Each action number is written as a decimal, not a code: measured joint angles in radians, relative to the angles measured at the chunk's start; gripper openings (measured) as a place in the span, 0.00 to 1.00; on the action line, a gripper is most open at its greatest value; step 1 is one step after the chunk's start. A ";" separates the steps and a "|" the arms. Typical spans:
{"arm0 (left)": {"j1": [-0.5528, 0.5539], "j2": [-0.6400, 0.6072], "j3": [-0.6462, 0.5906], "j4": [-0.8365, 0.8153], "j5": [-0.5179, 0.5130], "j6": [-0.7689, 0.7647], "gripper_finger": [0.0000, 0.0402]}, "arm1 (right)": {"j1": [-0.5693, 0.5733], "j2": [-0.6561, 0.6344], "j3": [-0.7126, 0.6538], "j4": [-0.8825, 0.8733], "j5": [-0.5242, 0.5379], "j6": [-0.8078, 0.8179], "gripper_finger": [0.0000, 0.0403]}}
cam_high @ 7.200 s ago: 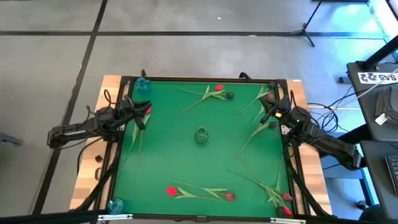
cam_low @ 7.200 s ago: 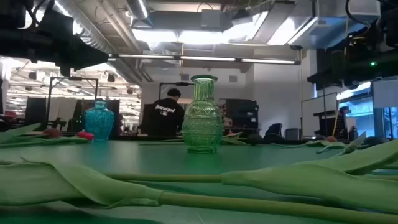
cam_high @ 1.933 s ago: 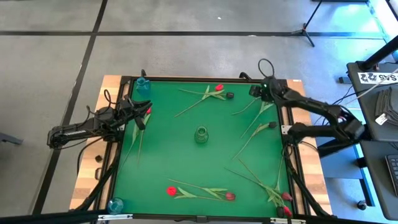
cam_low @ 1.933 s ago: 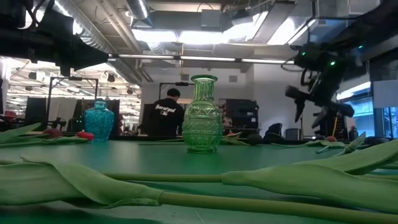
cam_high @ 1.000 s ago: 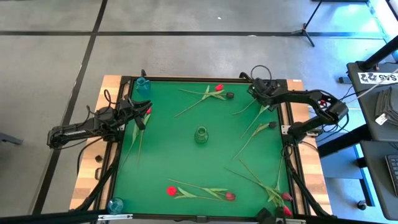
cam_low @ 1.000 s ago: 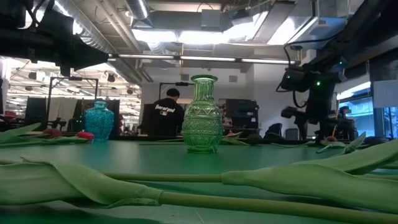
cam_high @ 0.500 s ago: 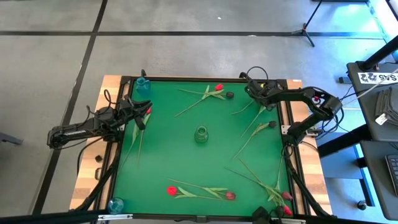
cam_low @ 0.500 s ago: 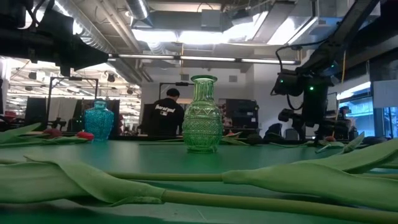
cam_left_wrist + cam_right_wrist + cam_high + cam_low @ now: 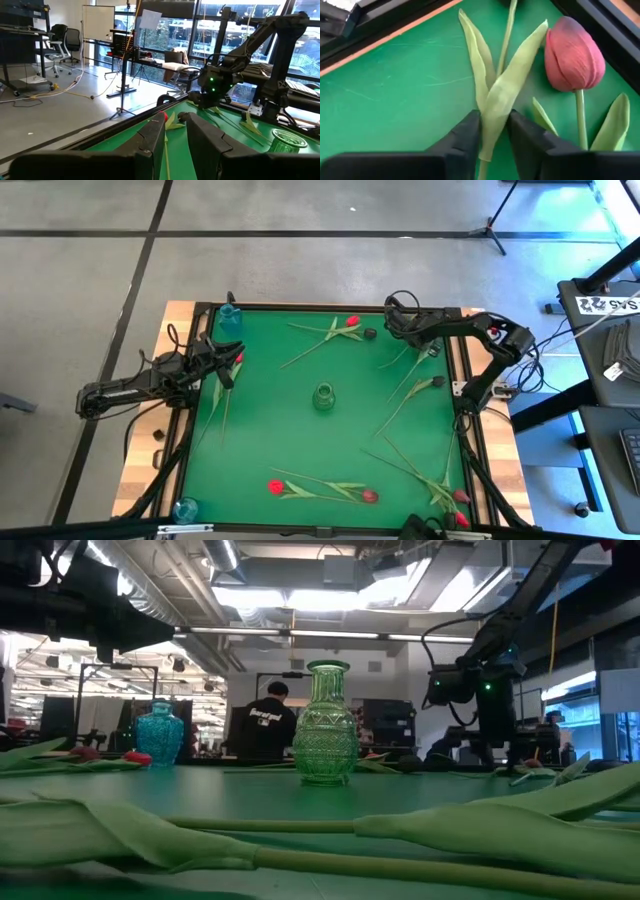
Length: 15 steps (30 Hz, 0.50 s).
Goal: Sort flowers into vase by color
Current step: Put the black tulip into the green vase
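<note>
No flowers in a vase yet: green vase [image 9: 323,396] mid-desk looks empty, tulips lie scattered on the desk [image 9: 260,430]. Right tool [image 9: 492,134] is low at the far right corner, fingers nearly closed around a tulip leaf [image 9: 507,95], red tulip [image 9: 573,54] just beside. Left tool [image 9: 172,137] waits at the left edge, part open, empty.

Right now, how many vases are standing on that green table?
3: a clear green glass vase near the middle, a blue vase at the far left corner, and a pale blue one at the near left corner. I see no others.
</note>
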 joint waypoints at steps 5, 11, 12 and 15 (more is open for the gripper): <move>0.000 0.000 0.000 0.000 0.000 0.000 0.20 | 0.001 -0.001 -0.001 0.006 0.002 -0.083 0.04; 0.000 0.000 0.000 0.000 0.000 0.000 0.20 | 0.075 -0.061 -0.006 0.020 0.072 -0.173 0.07; 0.000 0.000 0.000 0.000 0.000 0.000 0.20 | 0.099 -0.083 -0.005 0.035 0.095 -0.213 0.07; 0.000 0.000 0.000 0.000 0.000 0.000 0.20 | 0.208 -0.156 -0.005 0.081 0.151 -0.302 0.03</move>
